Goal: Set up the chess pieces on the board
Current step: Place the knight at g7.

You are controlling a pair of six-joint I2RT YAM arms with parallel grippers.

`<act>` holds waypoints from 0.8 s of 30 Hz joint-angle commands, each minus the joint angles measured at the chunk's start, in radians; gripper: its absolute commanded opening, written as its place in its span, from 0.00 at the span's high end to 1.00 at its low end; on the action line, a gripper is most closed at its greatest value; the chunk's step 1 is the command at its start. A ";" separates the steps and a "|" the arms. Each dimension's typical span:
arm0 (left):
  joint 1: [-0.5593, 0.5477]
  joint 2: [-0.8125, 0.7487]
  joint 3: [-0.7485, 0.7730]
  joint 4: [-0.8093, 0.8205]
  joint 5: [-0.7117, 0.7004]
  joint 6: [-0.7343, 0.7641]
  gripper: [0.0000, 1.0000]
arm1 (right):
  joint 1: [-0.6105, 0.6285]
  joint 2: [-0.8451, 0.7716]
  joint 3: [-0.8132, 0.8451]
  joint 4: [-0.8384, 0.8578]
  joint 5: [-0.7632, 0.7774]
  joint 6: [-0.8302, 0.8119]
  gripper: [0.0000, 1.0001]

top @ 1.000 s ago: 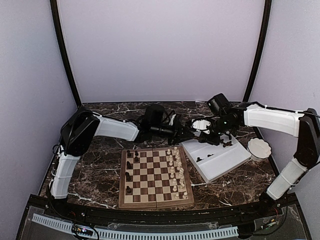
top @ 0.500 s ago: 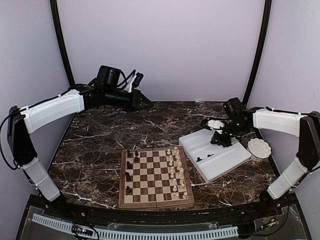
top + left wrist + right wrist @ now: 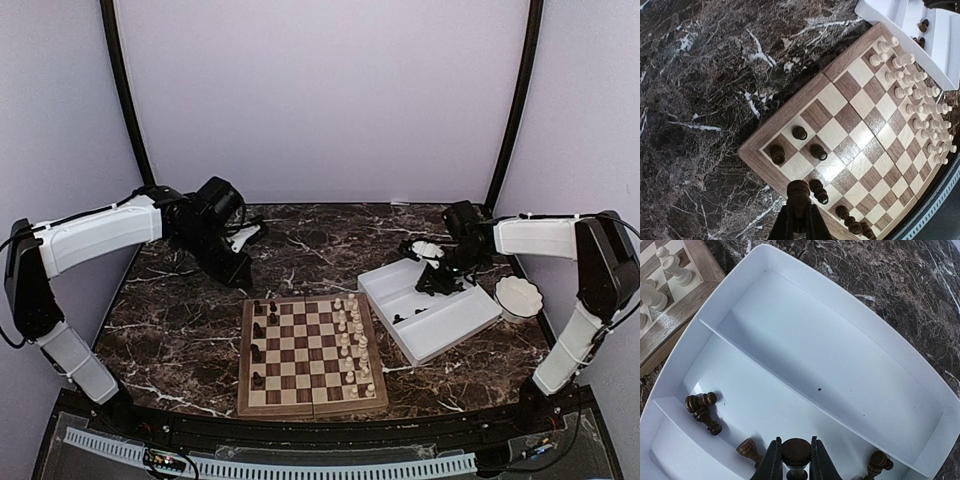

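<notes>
The board (image 3: 311,356) lies at the near centre, with several dark chess pieces (image 3: 259,330) along its left edge and cream-white pieces (image 3: 352,340) along its right. My left gripper (image 3: 240,274) hangs just off the board's far-left corner. In the left wrist view it (image 3: 799,201) is shut on a dark piece (image 3: 799,190) above the board's frame (image 3: 758,141), next to standing dark pieces (image 3: 799,132). Over the white tray (image 3: 455,330), my right gripper (image 3: 436,283) (image 3: 795,442) is shut on a dark piece (image 3: 796,452). Other dark pieces (image 3: 702,407) lie in the tray (image 3: 805,335).
A small white bowl (image 3: 518,297) sits right of the tray, close to the right arm. Cream-white pieces (image 3: 671,263) stand on the board's edge by the tray's corner. The marble tabletop (image 3: 320,240) runs back to the wall behind the board.
My left arm pulled back from beside the tray, swung high to the back left, then came down by the board's far-left corner. The right gripper stayed over the tray.
</notes>
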 commanded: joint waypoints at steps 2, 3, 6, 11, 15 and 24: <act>-0.001 0.029 -0.028 -0.032 -0.010 0.021 1.00 | -0.004 -0.006 0.016 0.007 -0.021 0.018 0.97; -0.001 0.039 -0.031 -0.027 -0.002 0.018 1.00 | -0.004 -0.007 0.011 0.009 -0.019 0.018 0.97; -0.001 0.053 -0.030 -0.008 0.017 0.015 1.00 | -0.004 -0.012 0.005 0.012 -0.018 0.018 0.97; -0.008 0.083 -0.028 -0.010 0.025 0.011 1.00 | -0.004 -0.009 0.007 0.012 -0.019 0.018 0.97; -0.026 0.098 -0.033 -0.002 0.023 0.003 1.00 | -0.005 -0.006 0.007 0.011 -0.020 0.018 0.96; -0.075 0.146 -0.039 0.016 -0.027 -0.029 1.00 | -0.005 -0.006 0.010 0.010 -0.023 0.018 0.96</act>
